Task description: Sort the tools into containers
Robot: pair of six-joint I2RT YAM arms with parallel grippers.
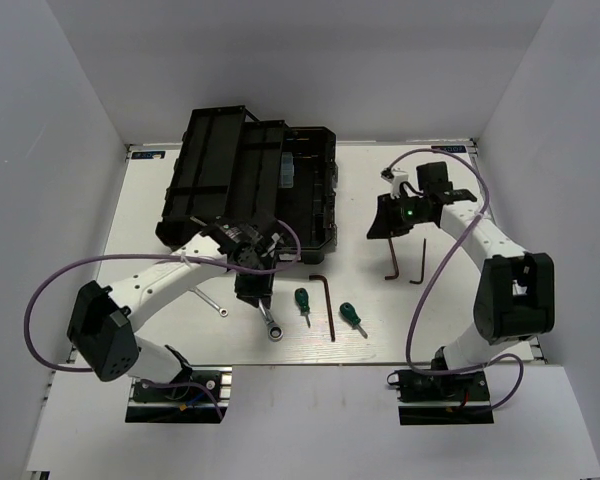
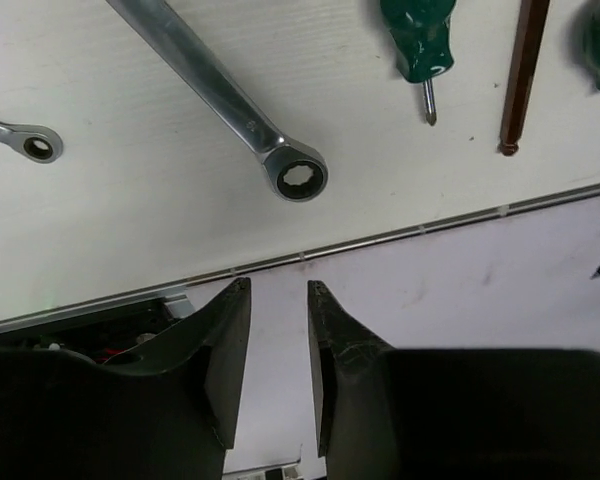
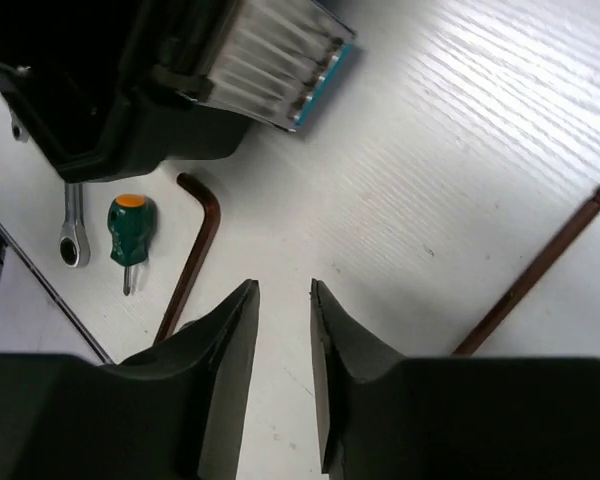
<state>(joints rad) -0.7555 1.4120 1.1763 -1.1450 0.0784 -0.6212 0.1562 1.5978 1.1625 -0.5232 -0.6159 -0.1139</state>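
The main risk sits under the left hand (image 2: 278,290). Its jaws stand narrow and empty above the long wrench (image 2: 210,90), which lies flat on the surface (image 2: 130,230) with its ring head near the front edge. A thin, polished steel bar on smooth, faintly grained white board gives little to pinch. A descent with the gap this tight would likely land on top of it or nudge it, and it could skid or spin toward that edge.

The right hand (image 3: 283,290) is likewise narrow and holds nothing, hovering with 2 brown hex keys (image 3: 195,245) just beside its jaws. Either slim L-shaped rod may pivot on its bend if caught off-centre.

None of the 7 tools is sorted yet. The short wrench (image 1: 215,303), 2 screwdrivers (image 1: 302,302) with stubby green handles, and 3 hex keys all lie on the surface, outside the open black plastic toolbox (image 1: 250,190) toward the far left.
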